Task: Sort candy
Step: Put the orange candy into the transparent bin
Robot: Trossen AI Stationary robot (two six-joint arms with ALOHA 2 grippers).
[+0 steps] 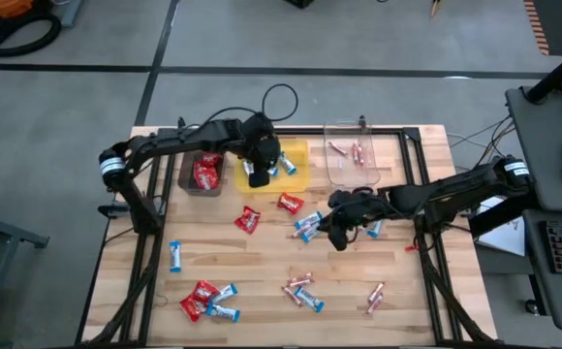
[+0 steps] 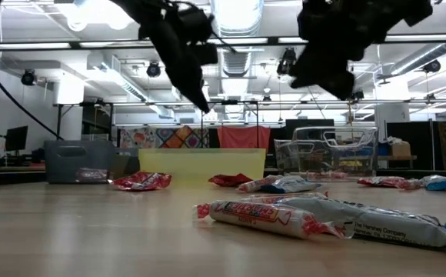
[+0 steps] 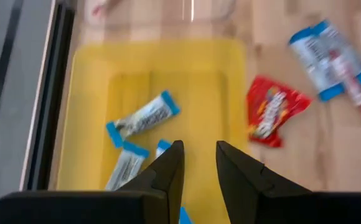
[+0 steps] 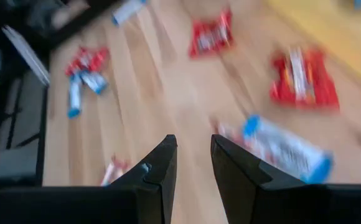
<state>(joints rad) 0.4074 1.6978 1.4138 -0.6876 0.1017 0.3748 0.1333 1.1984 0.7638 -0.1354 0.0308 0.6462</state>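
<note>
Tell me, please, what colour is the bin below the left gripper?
Yellow; the bin shows best in the left wrist view, under the left gripper.

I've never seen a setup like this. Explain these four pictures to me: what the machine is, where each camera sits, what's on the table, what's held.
Two dark robot arms work at a wooden table, sorting candy. One picture looks straight down, one looks level along the tabletop, and one comes from each wrist. The left gripper hangs over the yellow bin, which holds blue-and-white bars; its fingers stand slightly apart with nothing between them. The right gripper hovers mid-table over loose candy, also empty. Red packets fill the brown bin; slim sticks lie in the clear bin.
</note>
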